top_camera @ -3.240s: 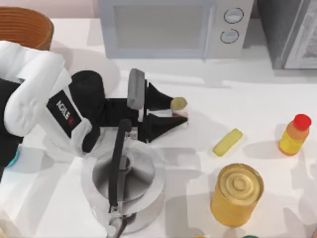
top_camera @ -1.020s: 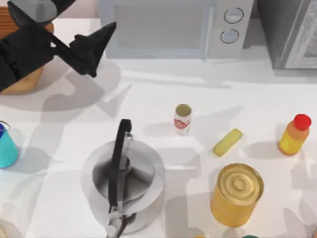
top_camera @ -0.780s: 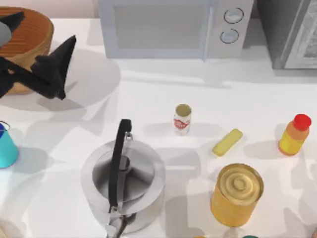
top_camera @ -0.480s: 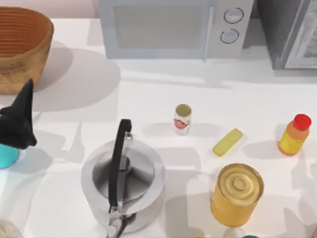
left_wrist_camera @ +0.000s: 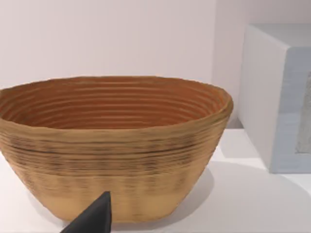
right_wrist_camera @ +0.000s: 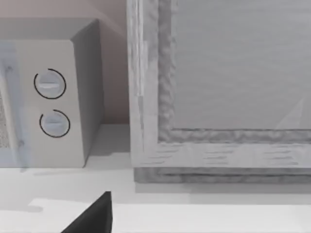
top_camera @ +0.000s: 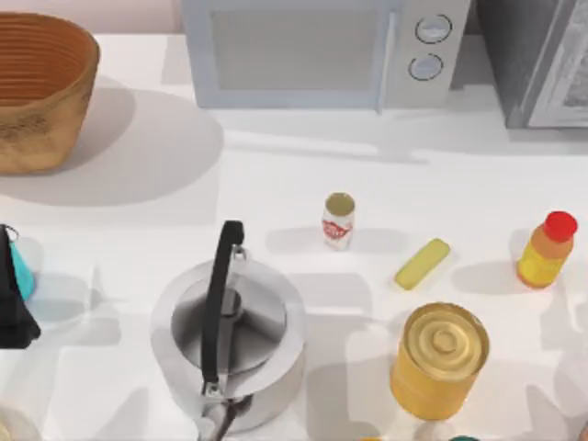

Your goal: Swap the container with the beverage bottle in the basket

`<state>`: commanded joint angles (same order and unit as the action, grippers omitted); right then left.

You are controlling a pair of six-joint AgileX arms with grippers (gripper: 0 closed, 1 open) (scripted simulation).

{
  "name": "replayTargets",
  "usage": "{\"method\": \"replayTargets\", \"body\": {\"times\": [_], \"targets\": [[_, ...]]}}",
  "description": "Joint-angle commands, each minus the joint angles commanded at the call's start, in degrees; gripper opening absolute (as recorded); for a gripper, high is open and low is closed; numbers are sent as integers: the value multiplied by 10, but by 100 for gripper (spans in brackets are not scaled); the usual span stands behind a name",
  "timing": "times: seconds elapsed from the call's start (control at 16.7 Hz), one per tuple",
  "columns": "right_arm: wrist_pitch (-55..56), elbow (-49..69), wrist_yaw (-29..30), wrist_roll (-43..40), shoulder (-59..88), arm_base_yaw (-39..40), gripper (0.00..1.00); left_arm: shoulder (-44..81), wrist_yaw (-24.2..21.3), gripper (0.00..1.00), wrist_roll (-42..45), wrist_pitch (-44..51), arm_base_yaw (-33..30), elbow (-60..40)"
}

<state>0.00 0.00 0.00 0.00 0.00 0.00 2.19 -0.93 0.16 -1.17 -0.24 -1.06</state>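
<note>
Right now my left gripper (top_camera: 13,317) sits at the far left edge of the table, cut off by the frame, so I cannot tell how its fingers stand. It covers most of the container (top_camera: 23,276), of which a teal sliver peeks out beside it. The basket (top_camera: 46,87) stands in the back left corner, its left side cropped; my left wrist view looks straight at its ribbed wall (left_wrist_camera: 116,160). The beverage bottle (top_camera: 338,220) stands upright mid-table, with open white surface all around it. A kettle (top_camera: 230,344) sits between the container and a yellow can (top_camera: 439,360). My right gripper (right_wrist_camera: 92,218) shows one dark fingertip facing the microwave (right_wrist_camera: 48,97).
</note>
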Motion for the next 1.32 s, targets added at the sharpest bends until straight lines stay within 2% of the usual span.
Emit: {"method": "replayTargets", "body": {"times": [0.48,0.66,0.96,1.32], "targets": [[0,0,0,0,0,0,100,-20,8,100,-1,11,1,9],[0,0,0,0,0,0,100,17,5,100,1,-24,9,10],[0,0,0,0,0,0,100,195,-21,100,10,-188,33,18],[0,0,0,0,0,0,100,526,-67,100,27,-470,69,33]]}}
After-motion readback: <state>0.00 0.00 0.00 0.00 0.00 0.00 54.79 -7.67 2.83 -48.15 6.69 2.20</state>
